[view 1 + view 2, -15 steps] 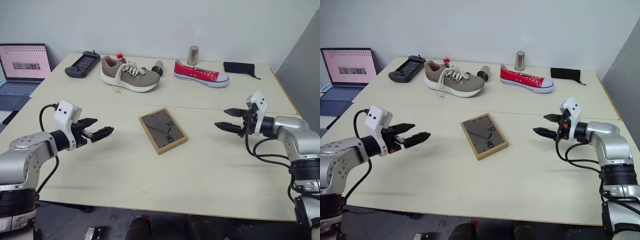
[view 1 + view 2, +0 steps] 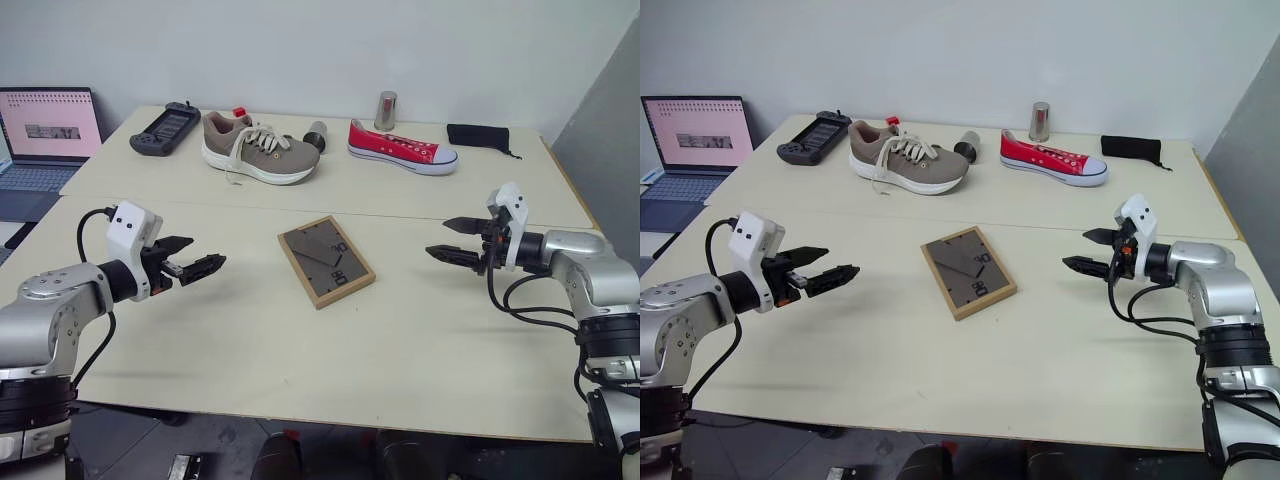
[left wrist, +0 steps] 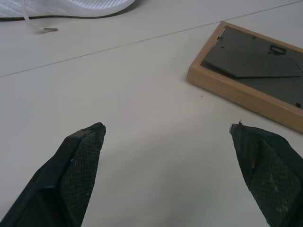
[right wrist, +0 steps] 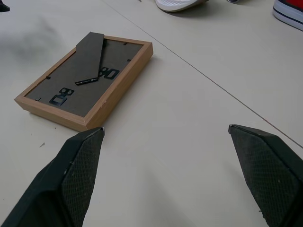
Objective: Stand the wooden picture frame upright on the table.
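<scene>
Frame flat, both arms waiting

We see the wooden picture frame (image 2: pixel 326 261) face-down on the table (image 2: pixel 300 370) — left gripper (image 2: pixel 196 266) at nine o'clock, right gripper (image 2: pixel 452 240) at three, both spread wide and empty; we'd pinch opposite edges and keep the strut free.

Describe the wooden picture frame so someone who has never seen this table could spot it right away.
Start at the big cream table and look to its middle, nearer than the two shoes along the far side. The wooden picture frame lies flat there, alone, dark backing and strut facing up. It is the one light-wood rectangle around.
</scene>
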You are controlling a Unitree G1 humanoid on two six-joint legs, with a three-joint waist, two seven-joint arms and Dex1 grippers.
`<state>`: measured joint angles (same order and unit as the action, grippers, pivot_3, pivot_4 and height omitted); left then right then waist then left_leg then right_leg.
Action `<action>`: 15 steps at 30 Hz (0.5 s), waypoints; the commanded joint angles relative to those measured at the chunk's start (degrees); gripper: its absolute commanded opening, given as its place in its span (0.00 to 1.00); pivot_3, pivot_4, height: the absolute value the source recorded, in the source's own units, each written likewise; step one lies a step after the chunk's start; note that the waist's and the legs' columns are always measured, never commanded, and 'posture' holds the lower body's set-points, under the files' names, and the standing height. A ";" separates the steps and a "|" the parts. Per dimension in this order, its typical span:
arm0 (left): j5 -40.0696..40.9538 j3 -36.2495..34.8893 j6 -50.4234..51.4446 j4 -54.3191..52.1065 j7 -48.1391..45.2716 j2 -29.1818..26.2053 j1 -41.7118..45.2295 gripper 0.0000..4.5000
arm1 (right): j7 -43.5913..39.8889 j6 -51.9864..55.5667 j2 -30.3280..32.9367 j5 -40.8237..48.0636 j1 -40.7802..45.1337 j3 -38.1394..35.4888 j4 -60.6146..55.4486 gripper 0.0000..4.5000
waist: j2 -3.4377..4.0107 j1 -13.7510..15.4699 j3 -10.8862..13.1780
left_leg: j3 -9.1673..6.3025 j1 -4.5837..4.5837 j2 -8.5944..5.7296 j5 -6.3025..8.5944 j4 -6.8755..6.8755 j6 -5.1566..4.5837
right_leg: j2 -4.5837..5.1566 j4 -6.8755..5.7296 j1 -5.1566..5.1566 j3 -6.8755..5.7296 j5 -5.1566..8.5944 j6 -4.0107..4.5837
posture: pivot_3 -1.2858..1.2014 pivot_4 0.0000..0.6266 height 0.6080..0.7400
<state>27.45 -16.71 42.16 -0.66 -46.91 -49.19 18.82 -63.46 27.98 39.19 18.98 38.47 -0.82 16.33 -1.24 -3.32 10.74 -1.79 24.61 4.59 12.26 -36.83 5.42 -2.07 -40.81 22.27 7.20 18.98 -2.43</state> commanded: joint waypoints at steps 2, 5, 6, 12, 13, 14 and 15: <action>-0.14 -0.05 -0.14 -0.34 -0.88 -1.72 0.90 1.00 | -2.67 -1.99 0.50 -0.59 2.36 1.35 0.03 0.99 | 0.00 -0.01 0.00 | 0.00 0.00 0.00 0.00 0.00 0.00 | 0.00 0.00 0.00 0.00 0.00 0.00 | 0.52 0.24 1.00; -0.07 0.20 -0.05 -0.05 -1.01 -1.65 1.05 1.00 | -3.90 -2.65 -0.06 -0.89 3.26 2.72 1.12 0.99 | 0.00 0.00 0.00 | -0.01 0.00 0.00 0.00 0.00 0.00 | 0.00 -0.01 0.00 -0.01 0.00 0.00 | 0.52 0.24 1.00; 0.08 0.28 0.06 -0.02 -1.13 -1.61 1.11 1.00 | -4.27 -2.79 -0.28 -0.96 3.57 3.06 1.53 0.99 | 0.00 0.00 0.00 | 0.00 0.00 0.00 0.00 0.00 0.00 | 0.00 0.00 0.00 0.00 0.00 0.00 | 0.52 0.24 1.00; 0.36 1.80 0.49 -1.52 -2.94 -1.95 0.51 1.00 | -6.22 -6.45 -3.30 -3.38 6.62 6.20 6.27 0.99 | 0.00 -0.06 0.00 | -0.01 0.00 0.00 0.00 -0.01 0.00 | 0.00 -0.03 0.01 -0.01 0.00 0.00 | 0.52 0.24 1.00; 0.61 1.68 0.55 -1.58 -3.12 -1.88 0.56 1.00 | -6.36 -7.01 -3.78 -3.65 7.36 6.41 7.36 0.99 | 0.00 -0.11 0.00 | 0.00 0.00 0.00 0.00 -0.02 0.00 | 0.00 -0.03 0.01 -0.01 0.00 0.00 | 0.52 0.24 1.00; 0.74 1.58 0.54 -1.60 -3.26 -1.82 0.59 1.00 | -6.51 -7.44 -4.05 -3.79 7.86 6.52 8.17 0.99 | 0.00 -0.11 0.00 | 0.00 0.00 0.00 0.00 -0.03 0.00 | 0.00 -0.03 0.01 0.00 0.00 0.00 | 0.52 0.24 1.00; 0.85 1.60 0.47 -1.78 -3.34 -1.67 0.51 0.96 | -6.68 -8.35 -4.44 -4.24 8.41 6.74 9.45 1.00 | 0.00 -0.07 0.00 | -0.01 0.00 0.00 0.00 -0.02 0.00 | 0.00 -0.04 0.01 -0.01 0.00 0.00 | 0.52 0.24 1.00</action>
<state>27.72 -14.25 42.78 -0.49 -49.64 -49.75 18.79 -69.13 21.96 34.63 15.22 44.65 6.28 24.62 -1.24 -3.39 10.75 -1.80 24.61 4.59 12.26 -36.85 5.43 -2.07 -40.85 22.28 7.18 18.98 -2.43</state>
